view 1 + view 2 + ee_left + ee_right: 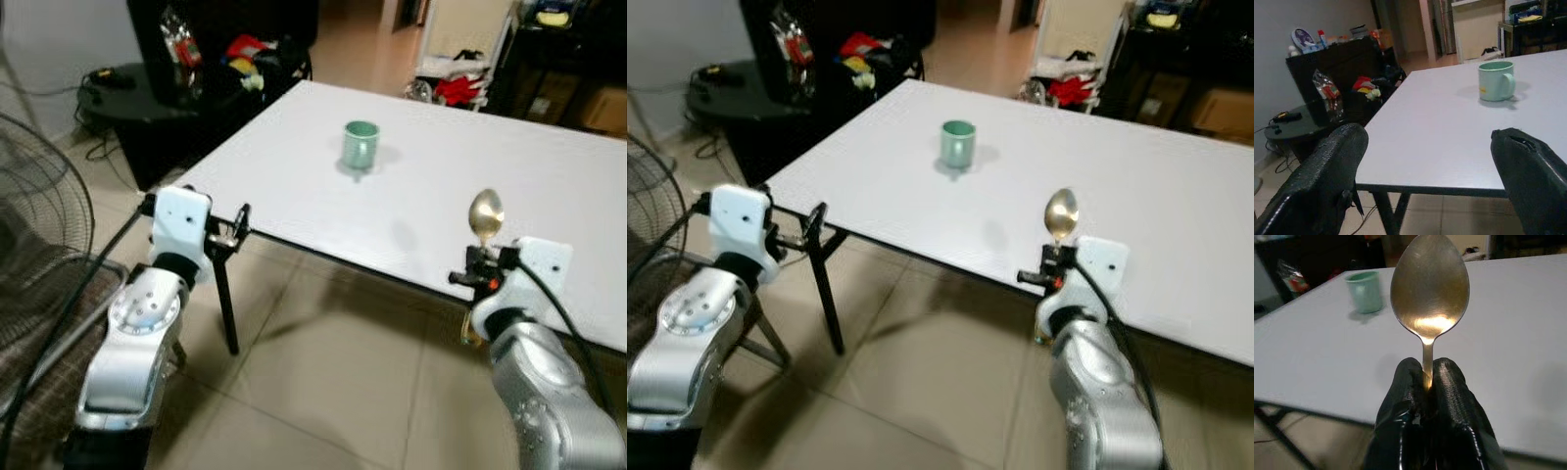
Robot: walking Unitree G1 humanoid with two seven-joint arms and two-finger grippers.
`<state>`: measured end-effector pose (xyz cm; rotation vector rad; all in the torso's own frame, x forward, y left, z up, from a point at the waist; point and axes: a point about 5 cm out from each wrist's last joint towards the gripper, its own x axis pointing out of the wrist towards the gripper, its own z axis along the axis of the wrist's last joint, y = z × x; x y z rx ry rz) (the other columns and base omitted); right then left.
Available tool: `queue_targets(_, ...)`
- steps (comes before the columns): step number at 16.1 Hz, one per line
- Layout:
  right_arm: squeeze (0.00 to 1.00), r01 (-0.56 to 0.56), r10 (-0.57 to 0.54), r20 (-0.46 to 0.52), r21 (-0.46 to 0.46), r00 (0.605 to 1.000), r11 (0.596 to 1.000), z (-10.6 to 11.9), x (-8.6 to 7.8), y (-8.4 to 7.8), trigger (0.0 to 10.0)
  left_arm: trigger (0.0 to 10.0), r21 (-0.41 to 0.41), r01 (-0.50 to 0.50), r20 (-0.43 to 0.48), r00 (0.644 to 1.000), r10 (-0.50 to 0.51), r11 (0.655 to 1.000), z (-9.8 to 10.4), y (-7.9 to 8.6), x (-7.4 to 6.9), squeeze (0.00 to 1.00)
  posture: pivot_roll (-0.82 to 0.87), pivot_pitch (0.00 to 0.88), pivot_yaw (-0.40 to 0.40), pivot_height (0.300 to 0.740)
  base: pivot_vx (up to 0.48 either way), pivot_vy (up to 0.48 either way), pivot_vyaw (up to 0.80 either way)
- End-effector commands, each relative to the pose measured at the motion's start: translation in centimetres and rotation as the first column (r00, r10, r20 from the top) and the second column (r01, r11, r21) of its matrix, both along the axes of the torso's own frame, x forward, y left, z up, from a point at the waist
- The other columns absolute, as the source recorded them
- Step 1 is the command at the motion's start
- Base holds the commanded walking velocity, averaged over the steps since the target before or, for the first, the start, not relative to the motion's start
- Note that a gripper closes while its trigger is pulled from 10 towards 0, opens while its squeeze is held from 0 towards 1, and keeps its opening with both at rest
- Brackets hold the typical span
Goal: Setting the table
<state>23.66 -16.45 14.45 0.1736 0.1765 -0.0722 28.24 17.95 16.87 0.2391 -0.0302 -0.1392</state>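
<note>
Right wrist view has the right gripper [1426, 382] fingers clamped on a spoon [1430, 293]; left gripper [1425, 186] fingers apart. Next: lay it on the table [490, 166] near the green mug [360, 144]

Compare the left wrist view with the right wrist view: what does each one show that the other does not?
Left wrist view alone: the left gripper open, its fingers empty, beside the table's corner.

Right wrist view alone: the right gripper shut on a spoon, bowl pointing up.

Both: the white table and the green mug standing on it.
</note>
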Motion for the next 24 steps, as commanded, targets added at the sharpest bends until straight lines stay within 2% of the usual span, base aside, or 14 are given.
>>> queue_targets(1, 0.0, 0.022, -0.022, 0.001, -0.005, 1.0, 1.0, 0.2, 0.0, -0.5, 10.0, 10.0, -0.007, 0.024, 0.011, 1.0, -0.024, 1.0, 0.4, -0.5, 0.3, 0.0, 0.02, 0.0, 0.003, 0.74, 0.0, 0.409, -0.8)
queue_targets(5, 0.0, 0.032, -0.032, -0.003, 0.007, 0.999, 0.999, 0.0, -0.1, -0.5, 10.0, 10.0, -0.003, 0.037, 0.013, 0.999, -0.037, 0.999, 0.5, -0.7, 0.5, 0.0, 0.02, 0.0, 0.011, 0.74, 0.0, 0.304, -0.76)
queue_targets(7, 0.0, 0.031, -0.031, -0.007, 0.011, 0.999, 0.999, -0.1, -0.3, -0.4, 10.0, 10.0, -0.002, 0.05, 0.011, 0.999, -0.05, 0.999, 0.5, -0.8, 0.4, 0.0, 0.02, 0.0, 0.018, 0.74, 0.0, 0.0, 0.0)
queue_targets(10, 0.0, -0.029, 0.029, -0.033, -0.014, 0.999, 0.999, -0.5, -0.2, 0.1, 10.0, 10.0, -0.022, 0.049, 0.003, 0.999, -0.049, 0.999, 0.4, -0.8, 0.5, 0.0, 0.02, 0.0, 0.022, 0.74, 0.0, 0.0, 0.0)
queue_targets(12, 0.0, -0.035, 0.035, -0.017, -0.022, 0.999, 0.999, -0.3, 0.0, 0.1, 10.0, 10.0, -0.04, 0.055, 0.003, 0.999, -0.054, 0.998, 0.5, -0.8, 0.6, 0.0, 0.02, 0.0, 0.025, 0.74, 0.0, 0.0, 0.0)
queue_targets(20, 0.0, -0.065, 0.065, 0.013, -0.028, 0.998, 0.998, 0.1, 1.0, 0.4, 10.0, 10.0, -0.065, 0.066, -0.012, 0.998, -0.066, 0.996, 0.3, -0.8, 0.5, 0.0, 0.02, 0.0, 0.016, 0.74, 0.287, 0.0, 0.0)
queue_targets(24, 0.0, -0.084, 0.085, 0.014, -0.043, 0.996, 0.996, 0.2, 1.2, 0.5, 10.0, 10.0, -0.068, 0.068, -0.011, 0.998, -0.069, 0.995, 0.3, -0.8, 0.6, 0.0, 0.01, 0.0, 0.017, 0.74, 0.289, 0.0, -0.8)
